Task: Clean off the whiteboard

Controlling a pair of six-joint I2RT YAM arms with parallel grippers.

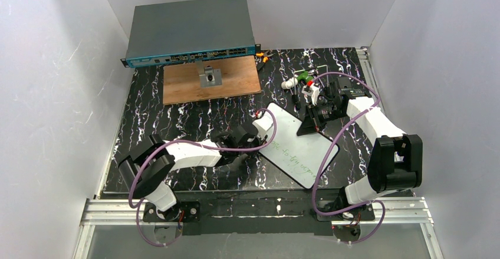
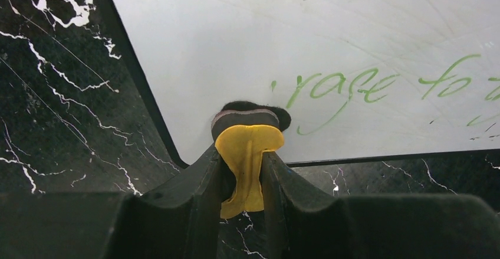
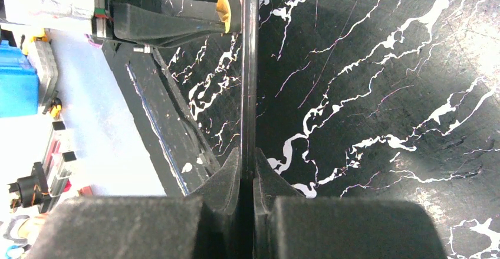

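The whiteboard (image 1: 298, 147) is held tilted up over the black, white-veined marble-pattern table (image 1: 194, 114) in front of the right arm. Its long axis runs diagonally from far-left to near-right. It is a flat, glossy white rectangle with rounded corners and a thin dark rim, and faint green handwriting (image 2: 348, 88) runs along its length. The right gripper (image 3: 247, 164) is clamped on the board's thin far-right edge. The left gripper (image 2: 243, 158) grasps a yellow eraser (image 2: 247, 147), whose dark felt pad presses on the board beside the first green letters.

Left end effector (image 2: 242, 166) gripping, right end effector (image 3: 247, 167) pinched closed
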